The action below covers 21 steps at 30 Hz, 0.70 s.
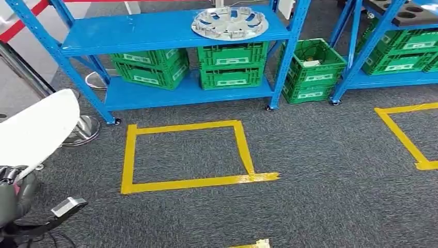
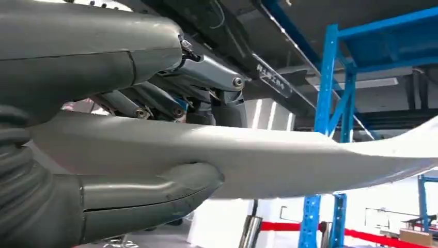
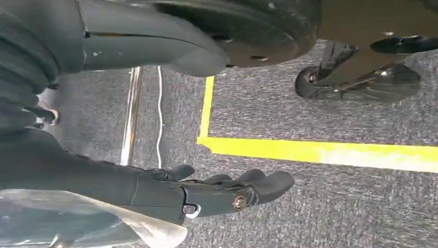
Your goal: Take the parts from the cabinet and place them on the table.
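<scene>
Left robot hand grips white curved plastic panel, near left; right robot hand hangs empty, fingers apart. Silver round wheel-cover on far blue shelf; placing on bench pending.

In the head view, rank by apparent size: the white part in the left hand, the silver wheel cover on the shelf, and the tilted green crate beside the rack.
1. White part, largest, though it sits nearest the camera, which inflates it.
2. Tilted green crate.
3. Silver wheel cover, smallest.
</scene>
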Tool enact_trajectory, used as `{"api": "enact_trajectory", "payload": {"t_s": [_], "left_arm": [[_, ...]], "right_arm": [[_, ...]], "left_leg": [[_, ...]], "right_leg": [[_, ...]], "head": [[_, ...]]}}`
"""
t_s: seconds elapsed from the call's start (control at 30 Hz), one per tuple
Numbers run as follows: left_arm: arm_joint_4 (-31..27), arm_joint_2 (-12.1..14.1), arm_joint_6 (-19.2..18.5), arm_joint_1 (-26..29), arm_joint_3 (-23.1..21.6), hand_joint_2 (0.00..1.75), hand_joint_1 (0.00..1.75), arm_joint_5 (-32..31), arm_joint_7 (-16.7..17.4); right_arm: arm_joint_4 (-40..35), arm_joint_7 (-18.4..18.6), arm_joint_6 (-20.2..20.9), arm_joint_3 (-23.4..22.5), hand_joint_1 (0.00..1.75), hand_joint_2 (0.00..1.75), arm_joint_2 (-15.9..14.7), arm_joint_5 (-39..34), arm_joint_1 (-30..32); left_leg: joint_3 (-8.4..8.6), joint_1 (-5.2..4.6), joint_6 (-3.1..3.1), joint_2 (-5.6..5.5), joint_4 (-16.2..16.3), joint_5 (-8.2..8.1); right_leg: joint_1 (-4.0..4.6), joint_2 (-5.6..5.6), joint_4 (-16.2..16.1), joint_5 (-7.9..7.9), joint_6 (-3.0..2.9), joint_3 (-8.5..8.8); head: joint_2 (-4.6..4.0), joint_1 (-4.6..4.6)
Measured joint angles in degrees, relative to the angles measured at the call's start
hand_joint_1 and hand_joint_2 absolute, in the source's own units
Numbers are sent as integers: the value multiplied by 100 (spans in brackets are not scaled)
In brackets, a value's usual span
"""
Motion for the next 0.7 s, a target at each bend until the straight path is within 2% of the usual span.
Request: {"api": "enact_trajectory", "payload": {"t_s": [0.2,0.3,0.4,0.63,0.67,0.7], "left_arm": [[4,59,0,-66,-197,175,175,-44,103],[33,85,0,-99,-299,175,175,-94,144],[66,92,0,-100,-358,175,175,-98,149],[129,142,0,-99,-452,175,175,-109,205],[140,153,0,-99,-463,175,175,-116,229],[149,170,0,-99,-474,175,175,-129,245]], "right_arm": [[0,0,-2,0,0,175,0,0,-11],[0,9,-2,0,0,175,0,-2,-13],[0,20,-2,0,0,175,0,-2,-14],[0,42,-2,0,0,175,0,0,-16],[0,44,-2,0,0,175,0,0,-16],[0,44,-2,0,0,175,0,4,-17]], "left_leg": [[-3,23,-121,-2,-68,67],[-3,42,-309,-2,-87,68],[-5,44,-340,-2,-90,58],[-36,33,-341,-3,-67,56],[-43,27,-333,-3,-53,51],[-62,17,-293,-6,-19,38]], "right_leg": [[30,-8,10,22,-40,-25],[36,-10,19,21,-50,-52],[36,-10,19,14,-60,-104],[25,-13,19,18,-55,-115],[15,-14,13,25,-45,-116],[2,-18,17,34,-28,-95]], "head": [[0,4],[0,7],[0,7],[0,7],[0,9],[0,7]]}}
